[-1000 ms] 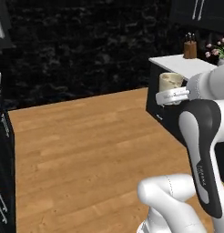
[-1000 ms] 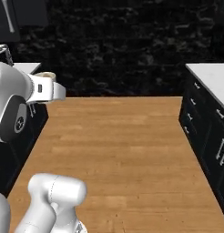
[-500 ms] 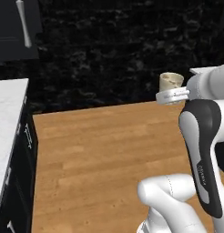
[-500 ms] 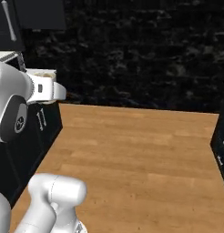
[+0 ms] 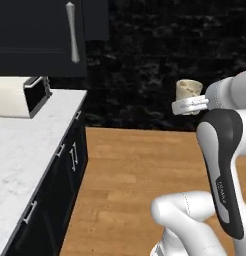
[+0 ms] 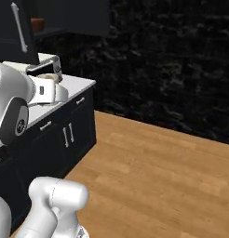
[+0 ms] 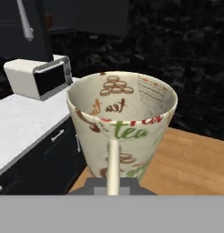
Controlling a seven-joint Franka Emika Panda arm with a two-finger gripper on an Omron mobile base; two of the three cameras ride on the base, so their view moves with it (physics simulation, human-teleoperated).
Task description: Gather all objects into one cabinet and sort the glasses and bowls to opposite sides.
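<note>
A white microwave (image 5: 22, 96) sits on the marble counter (image 5: 25, 150) at left, under the black cabinet (image 5: 40, 35). To the right, the gripper (image 5: 190, 104) clamps 1 beige cup (image 5: 188, 90), held upright in the air above the wooden floor (image 5: 140, 175).

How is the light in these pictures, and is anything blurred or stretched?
Left base view: even light, black wall very dark, soft edges all over; the cup looks slightly smeared. Right base view: same flat light, cup small and unclear behind the arm. Hand view: the cup is sharp and looms very large from closeness; the microwave behind stays clear.
</note>
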